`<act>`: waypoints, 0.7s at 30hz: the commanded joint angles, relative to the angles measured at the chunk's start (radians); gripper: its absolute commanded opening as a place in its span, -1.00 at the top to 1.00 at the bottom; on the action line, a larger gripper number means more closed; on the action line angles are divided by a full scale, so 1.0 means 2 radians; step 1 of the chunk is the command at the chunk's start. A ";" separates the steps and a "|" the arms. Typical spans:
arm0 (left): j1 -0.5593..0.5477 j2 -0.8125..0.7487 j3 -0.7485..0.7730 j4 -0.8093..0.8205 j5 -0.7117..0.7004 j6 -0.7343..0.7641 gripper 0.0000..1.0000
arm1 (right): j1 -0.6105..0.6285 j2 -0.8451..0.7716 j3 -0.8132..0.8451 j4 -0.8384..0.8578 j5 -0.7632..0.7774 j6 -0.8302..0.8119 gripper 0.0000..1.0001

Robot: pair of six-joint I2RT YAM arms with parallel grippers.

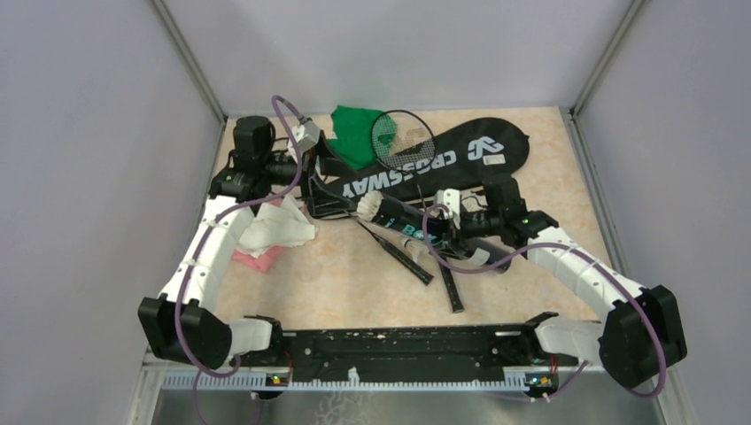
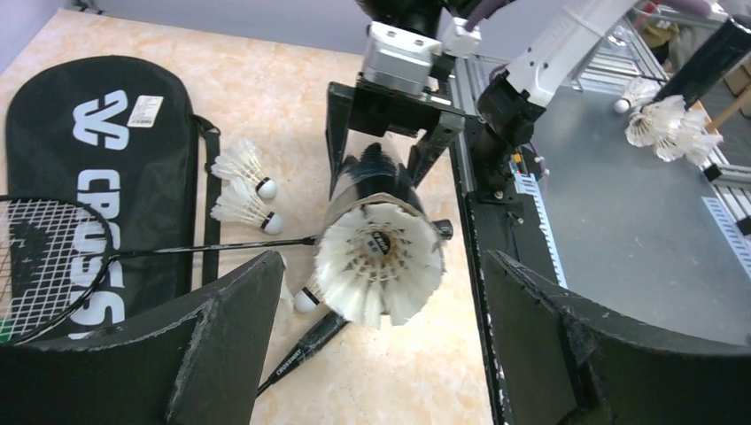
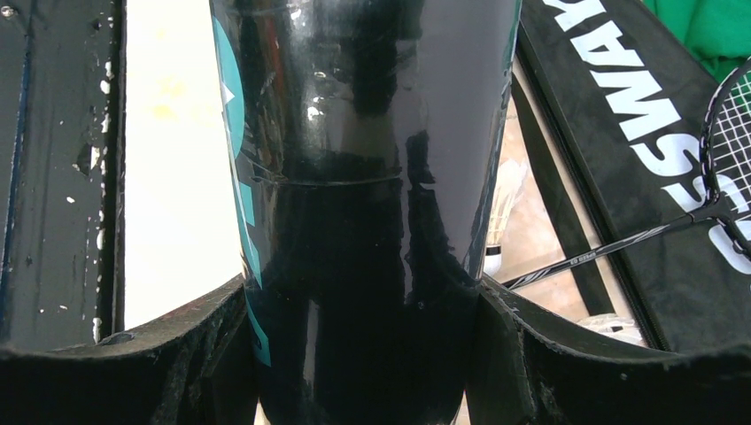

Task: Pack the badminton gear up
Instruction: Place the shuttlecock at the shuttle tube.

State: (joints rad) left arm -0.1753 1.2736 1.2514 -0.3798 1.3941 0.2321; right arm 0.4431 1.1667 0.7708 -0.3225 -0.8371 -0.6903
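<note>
Top external view: two thin black rackets (image 1: 414,266) lie mid-worktop, grips angled toward the near edge of the beige marbled worktop (image 1: 336,283). Just beyond the grips, right of centre, a long black tube with teal lettering (image 1: 403,226) sits slanted. The right tool (image 1: 452,221) is clamped round its middle. Right wrist view shows the fingers (image 3: 133,354) pressed on both sides of the glossy wall. The tube is lifted off the worktop.

The tube's open end points left, stuffed with white feather shuttlecocks (image 2: 381,266). The left tool (image 1: 321,197) sits just off that end, fingers (image 2: 204,345) wide apart, gripping nothing. The tube mouth shows between them, not touching.

A crumpled white cloth (image 1: 282,226) and a pink cloth (image 1: 257,259) lie near the left edge, touching each other. Two loose shuttlecocks (image 2: 241,166) lie on the worktop between tube and bag, a third on the tube's near side by the grips.

The black "CROSSWAY" racket bag (image 1: 460,158) lies flat along the far edge. One racket's strung head (image 1: 403,140) rests on its left end. A green cloth (image 1: 354,133) is at the far edge, just left of the bag.
</note>
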 commanded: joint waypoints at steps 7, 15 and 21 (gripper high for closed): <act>-0.076 -0.005 0.035 -0.150 -0.042 0.176 -0.72 | 0.004 0.019 0.051 0.005 -0.005 0.021 0.34; -0.101 0.003 0.028 -0.149 -0.092 0.192 -0.60 | 0.005 0.016 0.047 0.008 -0.005 0.021 0.34; -0.123 0.008 0.013 -0.149 -0.093 0.204 -0.58 | 0.004 0.015 0.047 0.016 -0.006 0.032 0.34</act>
State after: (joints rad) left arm -0.3843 1.2755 1.2812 -0.6773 1.2049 0.5735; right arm 0.4431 1.2118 0.8253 -0.3393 -0.8272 -0.6495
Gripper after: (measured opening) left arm 0.794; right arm 0.656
